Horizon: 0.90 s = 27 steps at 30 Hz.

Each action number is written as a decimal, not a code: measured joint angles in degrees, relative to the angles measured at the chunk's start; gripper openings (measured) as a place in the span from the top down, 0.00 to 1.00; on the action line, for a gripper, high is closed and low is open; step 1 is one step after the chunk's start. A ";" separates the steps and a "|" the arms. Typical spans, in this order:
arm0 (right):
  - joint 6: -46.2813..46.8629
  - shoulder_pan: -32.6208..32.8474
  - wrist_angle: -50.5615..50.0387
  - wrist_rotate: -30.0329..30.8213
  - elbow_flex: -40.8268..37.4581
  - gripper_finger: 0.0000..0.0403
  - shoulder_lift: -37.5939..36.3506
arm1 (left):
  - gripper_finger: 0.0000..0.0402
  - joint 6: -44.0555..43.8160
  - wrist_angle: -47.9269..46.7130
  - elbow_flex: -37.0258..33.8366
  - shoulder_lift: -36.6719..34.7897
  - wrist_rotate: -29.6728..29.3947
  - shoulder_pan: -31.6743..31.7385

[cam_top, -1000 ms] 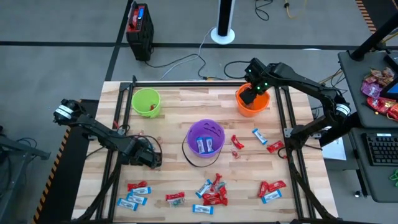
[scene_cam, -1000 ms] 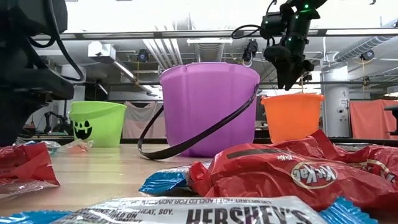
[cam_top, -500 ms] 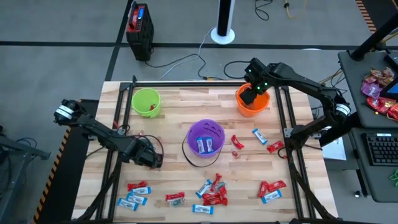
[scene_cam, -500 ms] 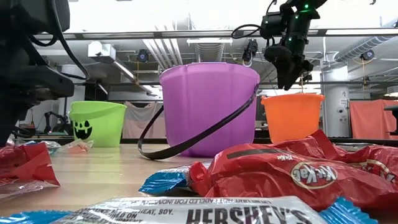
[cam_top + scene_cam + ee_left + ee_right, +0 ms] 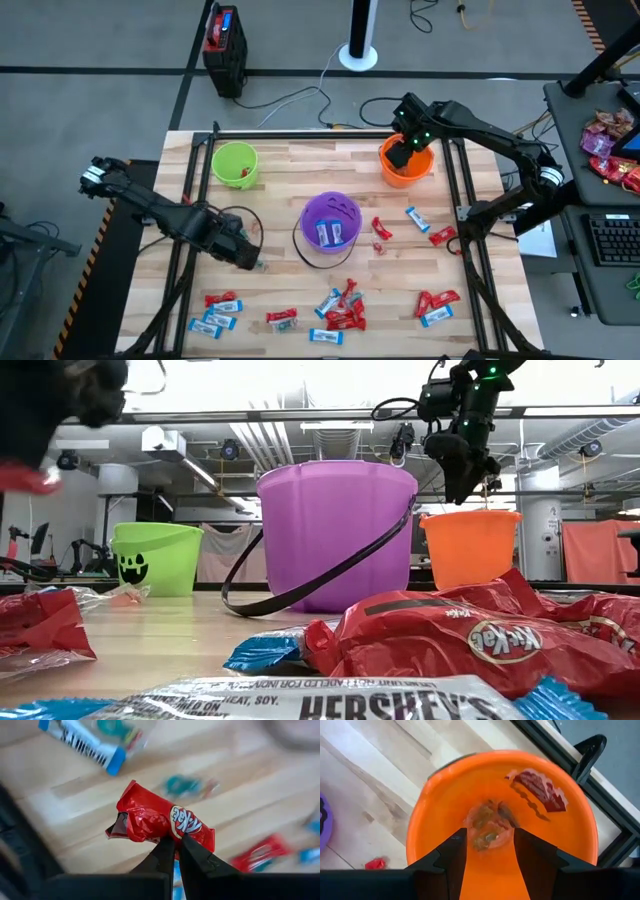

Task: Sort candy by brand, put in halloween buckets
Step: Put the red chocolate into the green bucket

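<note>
My left gripper (image 5: 250, 259) hangs over the table's left half, left of the purple bucket (image 5: 331, 222), shut on a red KitKat candy (image 5: 160, 822). In the low view that candy (image 5: 25, 478) shows high above the tabletop. My right gripper (image 5: 490, 845) stands open over the orange bucket (image 5: 405, 165), with nothing between its fingers. A red wrapper (image 5: 540, 790) lies inside that bucket. The green bucket (image 5: 236, 162) stands at the far left. Several red and blue-white candies (image 5: 340, 308) lie along the near edge. My left gripper pinches the red KitKat wrapper between its two fingers at one long edge, near the middle (image 5: 174, 834). The fingers come from above, slanting down, and lie across the candy. The candy is lifted clear of the table and its crumpled end (image 5: 120, 825) sticks out to one side.
Black frame rails (image 5: 330, 133) run along the table's edges. The purple bucket's black handle (image 5: 305, 250) lies on the wood toward my left gripper. A black and red box (image 5: 224, 38) stands on the floor beyond the table. More candies lie right of the purple bucket (image 5: 415, 220).
My left gripper has shut on the red KitKat and risen with it, so the candy now hangs clear of the table.
</note>
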 joint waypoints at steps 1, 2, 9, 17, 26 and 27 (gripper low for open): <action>0.27 0.00 0.51 -0.10 0.00 0.62 0.00 | 1.00 -2.42 0.04 0.51 -0.05 -2.45 0.00; 0.38 0.01 0.94 -0.44 0.00 0.62 0.00 | 1.00 -2.58 0.50 0.69 0.06 -3.93 0.03; 0.43 -0.04 3.38 -4.59 0.00 0.62 0.00 | 0.82 43.29 4.60 1.33 4.57 -1.93 0.18; 2.42 -0.02 3.08 -4.63 0.00 0.63 0.00 | 0.91 53.42 9.74 0.45 3.51 -0.24 2.33; 2.20 0.02 4.20 -4.90 0.00 0.62 0.00 | 0.79 68.96 28.36 0.54 7.68 5.68 1.60; 1.97 0.02 4.19 -4.92 0.00 0.63 0.00 | 0.76 71.50 28.05 0.51 8.96 6.66 1.58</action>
